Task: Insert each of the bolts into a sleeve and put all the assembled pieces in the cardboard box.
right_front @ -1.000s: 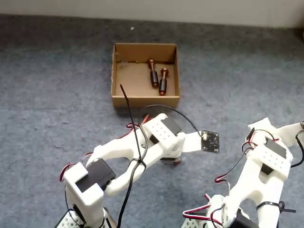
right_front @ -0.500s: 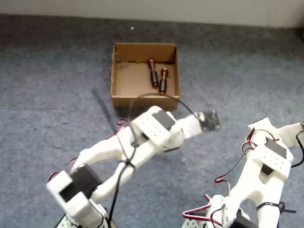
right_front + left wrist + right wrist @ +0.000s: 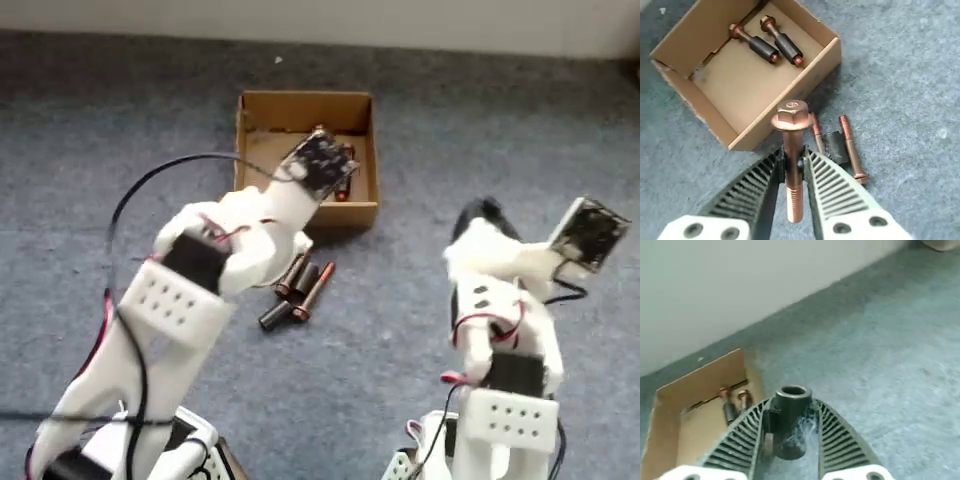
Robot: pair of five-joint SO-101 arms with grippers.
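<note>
Over on the left, the left arm [image 3: 180,300] stretches up from the near edge of the grey carpet [image 3: 120,150] towards the cardboard box [image 3: 300,212]. The left gripper [image 3: 794,155] is clamped on a copper bolt [image 3: 791,117], with both ribbed fingers [image 3: 825,185] pressing on the shank. The hexagonal head stands out past the fingertips, and the threaded end points back towards the wrist. The bolt is held in the air above the box's near wall [image 3: 826,62].

Two assembled pieces [image 3: 774,45] lie side by side on the floor of the box, each one a bolt pushed through a dark sleeve (their heads point to the far corner). From the right wrist view they show as a pair by the back wall [image 3: 735,405].

Just outside the box, on the carpet, are the leftovers. A loose bolt [image 3: 850,147] lies flat, touching a spare sleeve [image 3: 836,147], and a second loose bolt [image 3: 815,131] is on the sleeve's other side. From above, the same cluster [image 3: 295,290] sits just beside the box's front wall, below the left arm's wrist.

Further right, well apart from the box, the right arm [image 3: 500,300] stands raised. The right gripper [image 3: 792,402] is closed round a dark held sleeve [image 3: 791,415], whose open bore faces away from the wrist. The sleeve is off the carpet, and a pale wall [image 3: 740,290] rises behind it.
</note>
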